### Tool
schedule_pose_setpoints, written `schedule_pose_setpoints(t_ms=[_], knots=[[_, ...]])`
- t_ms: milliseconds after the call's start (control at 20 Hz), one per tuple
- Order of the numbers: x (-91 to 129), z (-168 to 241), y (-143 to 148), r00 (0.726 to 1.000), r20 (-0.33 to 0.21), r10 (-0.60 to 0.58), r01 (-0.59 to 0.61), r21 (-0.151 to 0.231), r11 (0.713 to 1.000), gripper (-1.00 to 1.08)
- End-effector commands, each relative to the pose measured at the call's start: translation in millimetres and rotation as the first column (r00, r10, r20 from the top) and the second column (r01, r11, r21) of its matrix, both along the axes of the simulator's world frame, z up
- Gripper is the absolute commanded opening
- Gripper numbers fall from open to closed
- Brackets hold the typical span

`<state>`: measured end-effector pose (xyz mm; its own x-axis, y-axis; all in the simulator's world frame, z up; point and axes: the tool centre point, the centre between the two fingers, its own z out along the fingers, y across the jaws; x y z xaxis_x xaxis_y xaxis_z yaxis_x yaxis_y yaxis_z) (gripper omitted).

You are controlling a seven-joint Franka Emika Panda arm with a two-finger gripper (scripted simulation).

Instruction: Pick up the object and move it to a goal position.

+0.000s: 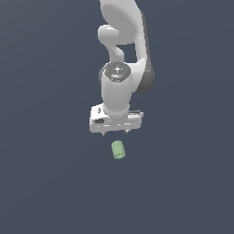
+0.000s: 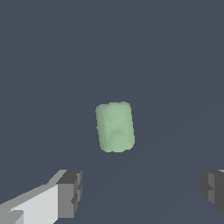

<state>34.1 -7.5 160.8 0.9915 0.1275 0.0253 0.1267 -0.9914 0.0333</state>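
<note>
Green object (image 2: 115,127) lies free, apart from gripper (image 2: 142,190); jaws spread wide, empty. Approach step; next, shift over, descend, close.

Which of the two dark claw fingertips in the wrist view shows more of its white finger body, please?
The fingertip with the white finger body stretching off behind it; the other fingertip shows only its grey pad at the picture's edge.

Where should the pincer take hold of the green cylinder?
Grip the green cylinder across its narrow middle, coming straight down from above. It lies on its side, rounded ends apart, well narrower than the open pincer, whose fingers would likely close on its long sides.
</note>
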Motion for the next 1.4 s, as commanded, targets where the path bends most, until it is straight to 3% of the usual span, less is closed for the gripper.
schedule_pose_setpoints(t_ms=[0,550,1000,1350], knots=[[7,-16,3,1.000,-0.008,0.030,-0.029,0.005,1.000,1.00],[24,-66,13,0.993,-0.028,0.115,-0.115,0.028,0.993,1.00],[24,-75,14,0.992,-0.030,0.119,-0.118,0.029,0.993,1.00],[23,-109,14,0.992,-0.029,0.121,-0.120,0.030,0.992,1.00]])
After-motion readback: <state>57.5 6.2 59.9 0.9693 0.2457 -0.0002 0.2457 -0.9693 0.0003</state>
